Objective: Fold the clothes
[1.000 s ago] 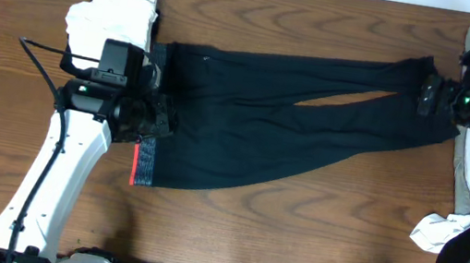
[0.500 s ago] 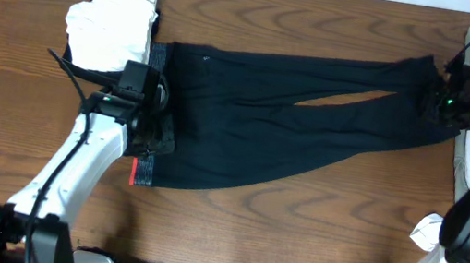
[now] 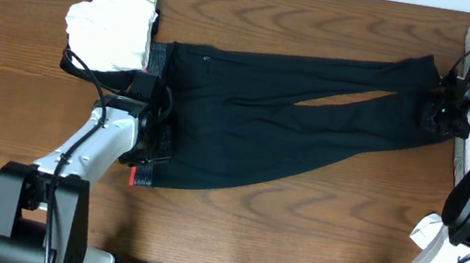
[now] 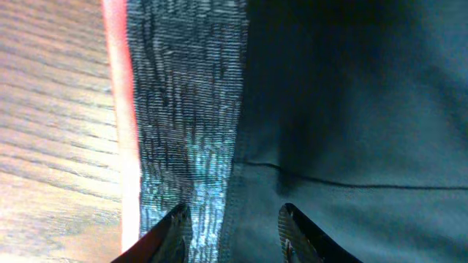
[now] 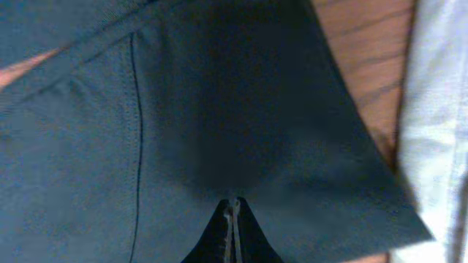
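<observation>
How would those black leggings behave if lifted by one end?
Probably floppy: the leggings lie flat with soft wrinkles, so they'd likely sag and drape. Likely light, as the fabric looks thin. The ribbed grey waistband may be less slippery.

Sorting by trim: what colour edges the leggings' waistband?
A red edge on the grey waistband; clearest in left wrist view.

Overhead is evenly lit and sharp, shadows soft. The black leggings swallow detail, and the white garment upper left is nearly blown out. Both wrist views are dimmer and blurry, with a dark shadow mid-frame.
</observation>
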### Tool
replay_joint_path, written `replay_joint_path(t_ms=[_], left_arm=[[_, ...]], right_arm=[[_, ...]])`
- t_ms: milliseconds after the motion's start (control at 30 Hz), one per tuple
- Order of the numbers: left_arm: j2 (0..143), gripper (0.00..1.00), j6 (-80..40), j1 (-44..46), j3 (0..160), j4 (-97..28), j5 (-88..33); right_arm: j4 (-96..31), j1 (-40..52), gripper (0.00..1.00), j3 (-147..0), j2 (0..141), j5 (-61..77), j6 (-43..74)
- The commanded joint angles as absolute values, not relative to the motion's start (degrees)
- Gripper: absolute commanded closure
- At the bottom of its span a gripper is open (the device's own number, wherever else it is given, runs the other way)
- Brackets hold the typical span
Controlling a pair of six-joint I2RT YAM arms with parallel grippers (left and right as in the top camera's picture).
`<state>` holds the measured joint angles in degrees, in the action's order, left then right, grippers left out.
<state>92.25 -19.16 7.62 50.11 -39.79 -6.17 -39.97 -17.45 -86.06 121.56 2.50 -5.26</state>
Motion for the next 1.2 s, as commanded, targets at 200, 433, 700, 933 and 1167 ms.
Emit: replay_joint_path(t_ms=[200,433,700,933,1167], left_arm=[[93.36,0.59,-20.27,7.7,48.93,-39.7,-4.43],[93.38,0.59,-20.27,7.68,45.23,-37.6,-1.56],[93.38,0.59,-18.63,7.68,44.51,-38.74,4.62],[93.38,0.58,-17.17,7.68,44.53,-39.81,4.82],[92.51,0.58,-17.21,7.7,46.11,-40.27,4.75]], right_arm=[[-42.81,-17.74,0.99,-85.65,123.28,-3.27,-2.33],[-50.94,-17.67,0.99,-85.65,123.28,-6.46,3.53],[-63.02,-17.65,0.99,-85.65,123.28,-6.68,7.11],[-70.46,-17.61,0.99,-85.65,123.28,-6.66,11.35],[-71.68,-15.86,0.99,-87.07,120.44,-6.35,10.61]])
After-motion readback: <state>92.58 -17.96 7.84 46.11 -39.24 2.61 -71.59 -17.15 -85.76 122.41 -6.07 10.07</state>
